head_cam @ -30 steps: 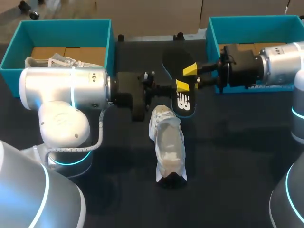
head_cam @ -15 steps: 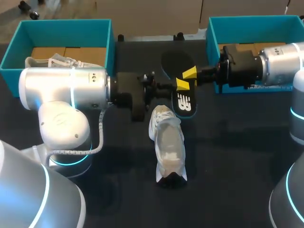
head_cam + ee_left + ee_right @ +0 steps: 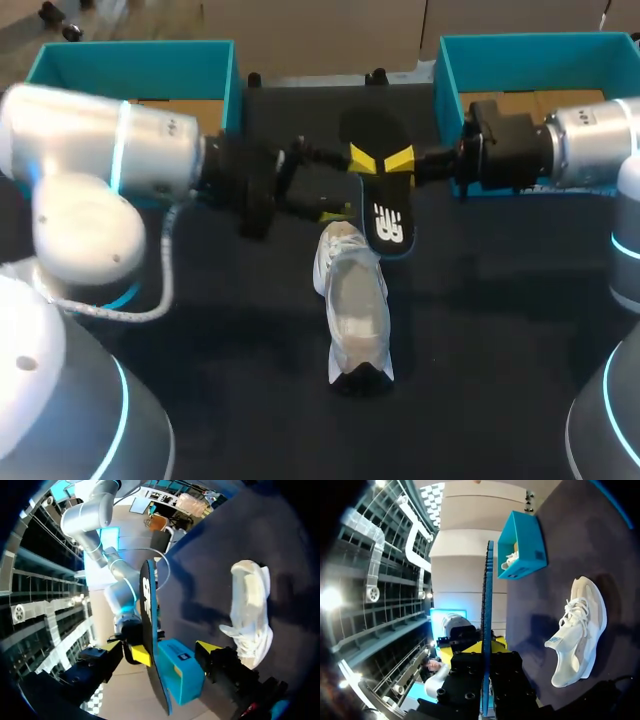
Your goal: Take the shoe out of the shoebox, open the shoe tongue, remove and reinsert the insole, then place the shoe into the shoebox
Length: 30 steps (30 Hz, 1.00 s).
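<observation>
Pinching the insole just beyond the shoe, right gripper horizontal.

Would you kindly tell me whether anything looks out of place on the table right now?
The shoe stands upright on the table. The insole is out, held roughly flat above the table by the right gripper. That fits mid-task; nothing looks spilled or damaged.
</observation>
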{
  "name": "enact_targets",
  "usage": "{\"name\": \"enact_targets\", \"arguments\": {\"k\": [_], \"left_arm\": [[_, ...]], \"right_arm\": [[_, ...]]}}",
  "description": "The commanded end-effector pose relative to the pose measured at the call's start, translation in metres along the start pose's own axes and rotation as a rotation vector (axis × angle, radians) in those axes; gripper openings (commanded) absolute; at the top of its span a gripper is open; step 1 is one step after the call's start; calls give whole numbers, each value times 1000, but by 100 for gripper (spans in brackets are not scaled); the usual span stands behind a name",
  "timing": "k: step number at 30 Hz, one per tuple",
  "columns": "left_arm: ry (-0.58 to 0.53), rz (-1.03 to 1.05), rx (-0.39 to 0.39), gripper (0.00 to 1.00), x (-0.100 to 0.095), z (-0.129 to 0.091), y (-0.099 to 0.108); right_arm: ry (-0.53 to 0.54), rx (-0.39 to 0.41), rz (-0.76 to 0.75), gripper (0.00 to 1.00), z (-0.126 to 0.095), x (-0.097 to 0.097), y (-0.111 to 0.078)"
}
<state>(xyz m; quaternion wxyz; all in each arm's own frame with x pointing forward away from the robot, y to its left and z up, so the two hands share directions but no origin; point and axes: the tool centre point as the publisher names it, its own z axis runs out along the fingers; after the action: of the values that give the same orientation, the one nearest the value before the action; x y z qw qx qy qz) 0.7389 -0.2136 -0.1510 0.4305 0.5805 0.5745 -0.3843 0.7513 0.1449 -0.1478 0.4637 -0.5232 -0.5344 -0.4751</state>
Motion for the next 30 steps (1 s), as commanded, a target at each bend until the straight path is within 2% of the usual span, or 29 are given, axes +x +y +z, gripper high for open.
{"name": "enact_targets", "arguments": {"k": [1, 2, 14, 17, 24, 30], "left_arm": [[179, -36, 65, 100, 3, -51, 11], [245, -37, 49, 100, 6, -54, 16], [245, -37, 49, 100, 6, -54, 16], [260, -93, 63, 100, -2, -56, 20], [490, -87, 104, 100, -17, -76, 48], [681, -48, 134, 100, -27, -75, 68]], "right_arm": [[1, 4, 0, 0, 5, -4, 0], [-4, 0, 5, 0, 5, -5, 0], [-10, 2, 9, 0, 6, -6, 0], [-17, 1, 9, 0, 7, -11, -3], [-18, 5, 13, 0, 9, -26, -9], [-15, 18, 6, 0, 14, -36, -9]]}}
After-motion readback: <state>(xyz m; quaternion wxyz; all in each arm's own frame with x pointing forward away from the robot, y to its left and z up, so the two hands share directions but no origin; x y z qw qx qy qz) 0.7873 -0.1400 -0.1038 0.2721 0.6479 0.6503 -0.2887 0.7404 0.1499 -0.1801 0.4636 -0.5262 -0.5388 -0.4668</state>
